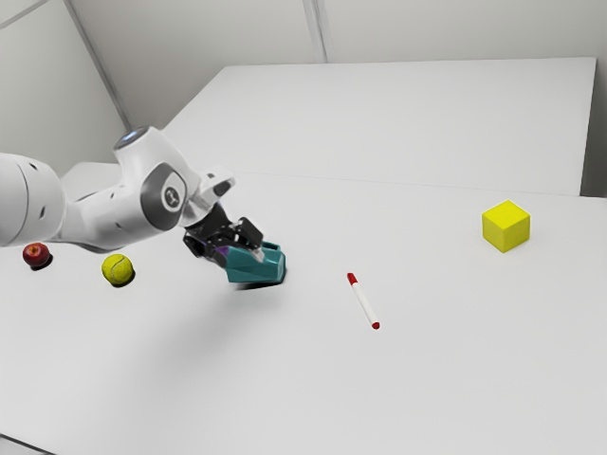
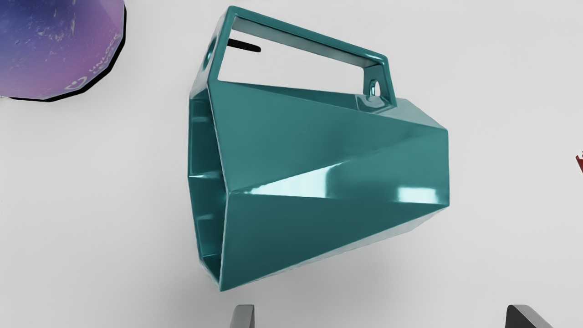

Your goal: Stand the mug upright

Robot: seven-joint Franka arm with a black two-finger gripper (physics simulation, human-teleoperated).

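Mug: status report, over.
Gripper open, close to the mug. Mug on its side, not yet upright. Purple-blue object off its mouth end, possibly in the way.

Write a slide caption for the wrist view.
A faceted teal mug lies on its side before the open gripper, its handle on the side away from it.

We read "UNLOCK" on the purple-blue object [image 2: 59,41], next to a line we cannot make out and a white emblem [image 2: 76,83]; another pale emblem [image 1: 172,197] marks our arm [image 1: 119,210]
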